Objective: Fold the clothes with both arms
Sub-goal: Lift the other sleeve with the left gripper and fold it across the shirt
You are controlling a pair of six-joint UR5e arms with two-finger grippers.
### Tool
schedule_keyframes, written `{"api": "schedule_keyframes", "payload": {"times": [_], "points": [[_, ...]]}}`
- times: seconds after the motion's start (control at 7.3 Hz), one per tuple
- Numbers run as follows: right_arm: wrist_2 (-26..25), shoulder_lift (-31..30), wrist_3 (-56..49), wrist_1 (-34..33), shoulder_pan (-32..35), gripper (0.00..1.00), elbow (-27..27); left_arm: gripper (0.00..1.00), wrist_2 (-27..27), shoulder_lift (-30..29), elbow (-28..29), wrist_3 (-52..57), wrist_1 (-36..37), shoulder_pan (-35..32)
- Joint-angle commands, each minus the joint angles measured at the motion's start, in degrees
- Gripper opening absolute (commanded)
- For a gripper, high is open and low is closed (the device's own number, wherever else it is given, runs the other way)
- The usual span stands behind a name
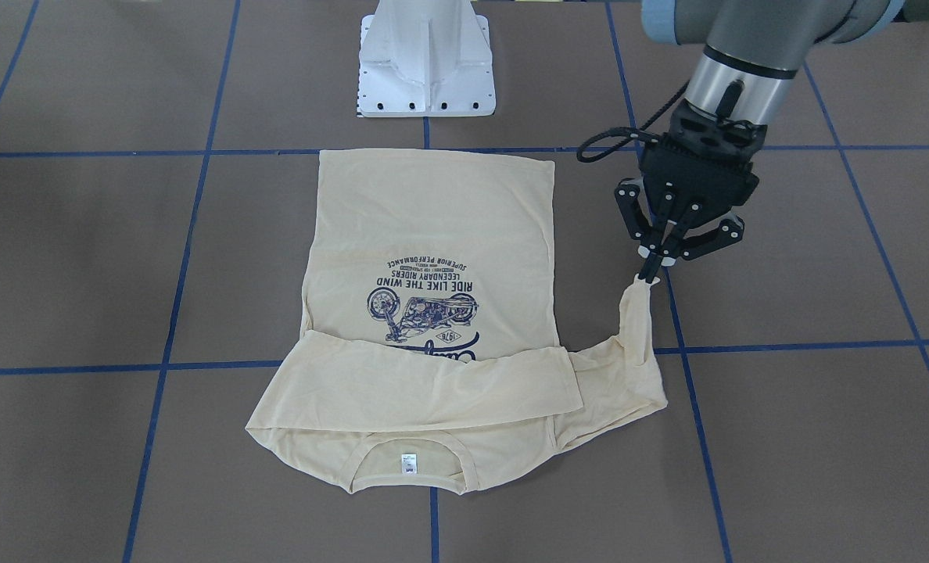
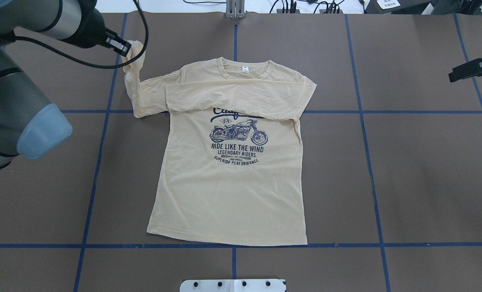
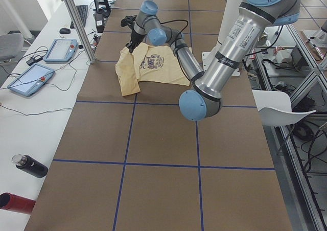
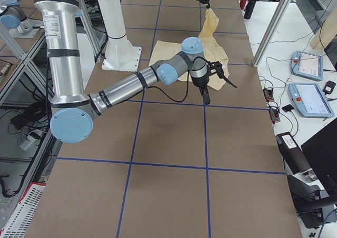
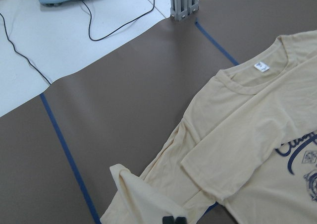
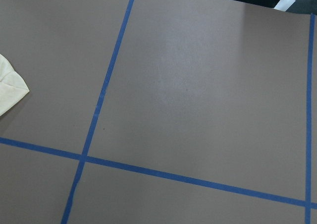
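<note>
The shirt (image 2: 229, 194) lies flat on the table (image 2: 407, 170), print up, one sleeve (image 2: 233, 97) folded across the chest. The left gripper (image 1: 651, 274) is clamped on the other cuff (image 1: 641, 295), held off the table (fabric hanging limp). The right gripper (image 2: 471, 69) hangs well aside, fingers apart.

shirt (image 2: 224, 202) is thin matte cloth, counter (image 2: 427, 182) looks like matte brown paper, left arm (image 1: 734, 74) smooth shiny metal

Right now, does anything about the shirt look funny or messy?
Yes. One sleeve is not lying flat: the left gripper pinches its cuff and holds it up off the table, twisted and bunched. The other sleeve lies folded across the chest of the T-shirt, hiding the top of the print.
</note>
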Motion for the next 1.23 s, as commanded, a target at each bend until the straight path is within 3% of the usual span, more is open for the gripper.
{"api": "schedule_keyframes", "payload": {"times": [0.0,0.27,0.41,0.68,0.96,1.1], "points": [[0.0,0.5,1.0,0.1,0.0,1.0,0.1,0.0,0.4,-13.0,8.4,-9.3,4.2,2.8],[0.0,1.2,1.9,0.1,0.0,1.0,0.0,0.0,2.5,-27.2,24.1,-18.5,3.8,7.1],[0.0,1.3,2.1,0.0,0.0,1.0,0.0,0.0,9.2,-32.1,32.9,-22.7,1.9,12.1],[0.0,1.6,2.2,0.0,-0.1,1.0,-0.1,0.0,15.6,-35.2,45.8,-32.0,-7.1,17.8],[0.0,1.6,3.1,0.0,-0.2,1.0,-0.1,0.01,17.1,-43.3,55.4,-40.7,-9.8,20.4],[0.1,2.0,3.2,0.0,-0.3,1.0,-0.2,0.87,17.5,-43.9,57.4,-45.1,-14.3,22.0]]}}
